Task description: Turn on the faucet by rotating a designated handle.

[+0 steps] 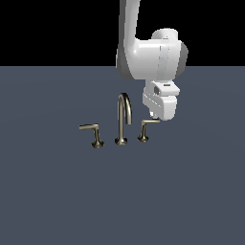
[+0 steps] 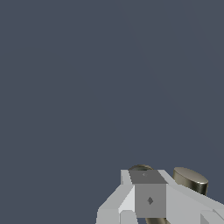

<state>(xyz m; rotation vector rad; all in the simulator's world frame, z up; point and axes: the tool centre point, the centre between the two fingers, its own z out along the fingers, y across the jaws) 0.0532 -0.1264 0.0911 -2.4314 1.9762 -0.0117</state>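
The faucet's tall gooseneck spout (image 1: 124, 119) stands on the grey floor between two lever handles. The designated handle (image 1: 145, 128) is on the exterior view's right of the spout, with a short, about level arm pointing towards that side. The twin handle (image 1: 94, 134), with a longer level arm, is on the exterior view's left. My gripper (image 1: 154, 116) hangs at the tip of the designated handle's arm, touching it or nearly so. In the wrist view the gripper (image 2: 147, 177) has its fingers (image 2: 150, 199) pressed together, holding nothing. Bronze metal parts (image 2: 190, 179) show just behind them.
The white arm (image 1: 150, 55) comes down from above on the exterior view's right of the spout. The flat grey floor (image 1: 57, 201) spreads all around the faucet.
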